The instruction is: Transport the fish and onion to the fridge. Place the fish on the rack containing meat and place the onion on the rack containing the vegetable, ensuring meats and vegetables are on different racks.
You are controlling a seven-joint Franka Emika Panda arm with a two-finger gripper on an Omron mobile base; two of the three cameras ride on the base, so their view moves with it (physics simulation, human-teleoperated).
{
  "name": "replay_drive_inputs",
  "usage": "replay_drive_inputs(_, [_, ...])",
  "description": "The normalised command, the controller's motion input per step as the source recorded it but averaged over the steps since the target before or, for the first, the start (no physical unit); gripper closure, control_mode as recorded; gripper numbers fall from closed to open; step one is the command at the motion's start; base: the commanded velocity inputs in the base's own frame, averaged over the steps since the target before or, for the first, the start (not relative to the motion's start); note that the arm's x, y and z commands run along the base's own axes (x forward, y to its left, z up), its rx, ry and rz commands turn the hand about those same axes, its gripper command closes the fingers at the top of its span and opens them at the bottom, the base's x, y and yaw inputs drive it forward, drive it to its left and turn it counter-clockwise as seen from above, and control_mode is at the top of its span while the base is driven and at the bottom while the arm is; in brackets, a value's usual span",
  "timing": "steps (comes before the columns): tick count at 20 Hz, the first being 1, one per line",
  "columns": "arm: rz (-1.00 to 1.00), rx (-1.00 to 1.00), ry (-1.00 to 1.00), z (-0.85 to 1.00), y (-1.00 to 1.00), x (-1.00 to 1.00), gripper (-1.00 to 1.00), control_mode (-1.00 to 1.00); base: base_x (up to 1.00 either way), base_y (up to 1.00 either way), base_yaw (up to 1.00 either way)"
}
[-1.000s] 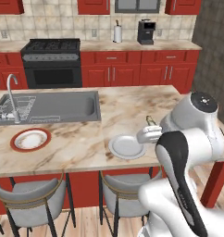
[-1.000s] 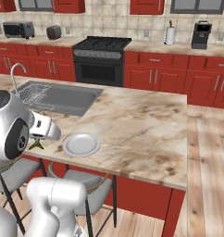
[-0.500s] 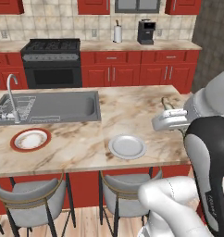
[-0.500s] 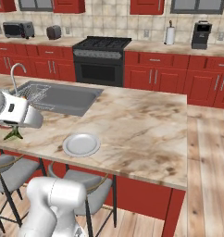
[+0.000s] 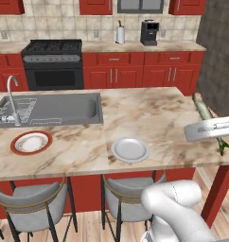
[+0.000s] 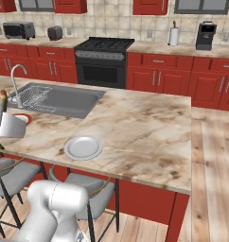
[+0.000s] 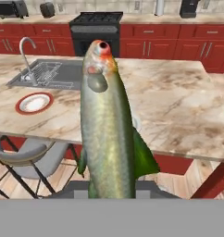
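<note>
- Pinching the fish near its tail end, the tool has its jaws pressed onto the body, so the fish is off the bench and riding with the hand.
- Seen from the hand, the fish stands across the tool's line of sight, head up, tail fin below the jaws; its long axis is crosswise to the tool's own axis.
- From the left base view the fish pokes up and away past the hand, above the right-hand edge of the bench.
- Below and to the side lie a grey plate, a red-rimmed plate and the sink, all well apart from the tool.
- Judging by this, the fridge lies somewhere off-frame, so the fish must be carried there and slid in onto the upper shelf.
</note>
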Motion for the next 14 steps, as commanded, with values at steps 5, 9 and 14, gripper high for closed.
replay_drive_inputs(5, [0.09, 0.0, -0.35, 0.13, -0.24, 0.0, 1.0, -1.0, 0.0, 0.0, 0.0])
replay_drive_inputs(9, [0.02, 0.0, -0.08, 0.04, -0.01, 0.01, 1.0, -1.0, 0.0, 0.0, 0.0])
replay_drive_inputs(14, [0.0, 0.0, -0.04, 0.0, 0.02, 0.1, 1.0, -1.0, 0.0, 0.0, 0.0])
